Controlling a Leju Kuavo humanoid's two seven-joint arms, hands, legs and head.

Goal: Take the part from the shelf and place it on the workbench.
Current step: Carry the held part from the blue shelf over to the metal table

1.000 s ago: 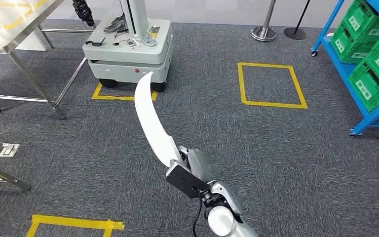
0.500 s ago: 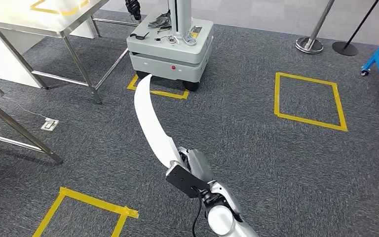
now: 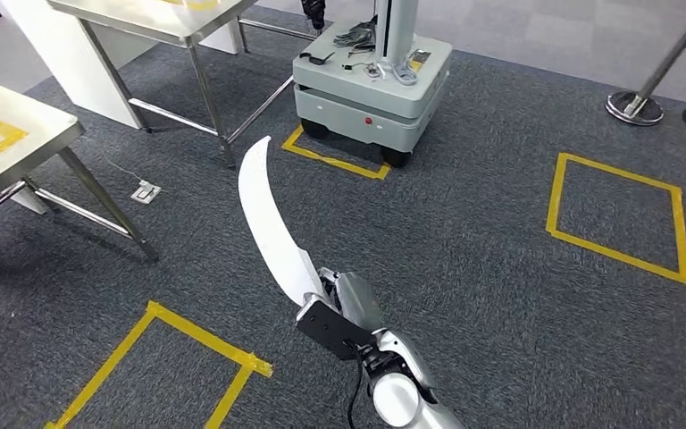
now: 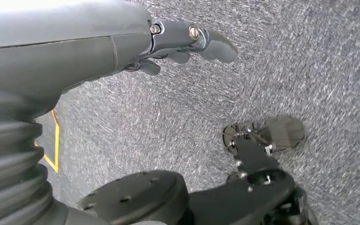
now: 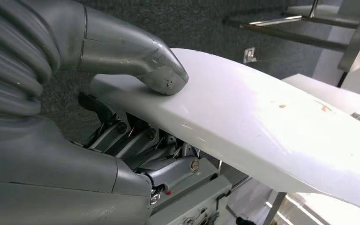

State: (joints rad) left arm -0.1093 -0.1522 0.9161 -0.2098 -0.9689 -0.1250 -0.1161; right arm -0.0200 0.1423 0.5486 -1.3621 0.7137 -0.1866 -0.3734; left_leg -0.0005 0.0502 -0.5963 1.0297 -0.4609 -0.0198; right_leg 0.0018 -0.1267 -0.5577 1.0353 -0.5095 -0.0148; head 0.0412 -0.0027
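Note:
The part (image 3: 268, 219) is a long, curved white panel, and my right hand (image 3: 344, 308) grips its near end low in the head view. It rises up and away from me over the grey carpet, its tip near a yellow floor mark. In the right wrist view the thumb (image 5: 136, 58) presses on top of the panel (image 5: 262, 126) with the darker fingers beneath it. A steel workbench (image 3: 18, 134) with yellow tape on its top stands at the left edge. My left hand (image 4: 187, 42) hangs over the carpet, fingers loosely extended and holding nothing.
A second steel table (image 3: 156, 18) stands at the top left. A grey wheeled cart (image 3: 375, 76) with a mast and loose tools sits ahead. Yellow tape squares (image 3: 621, 210) (image 3: 170, 357) mark the carpet. A stanchion base (image 3: 634, 107) is at top right, a floor socket (image 3: 146, 190) near the workbench legs.
The whole view has swung left: the blue shelf with green bins has left the picture and the tables have come in at the left. The panel stays in my right hand.

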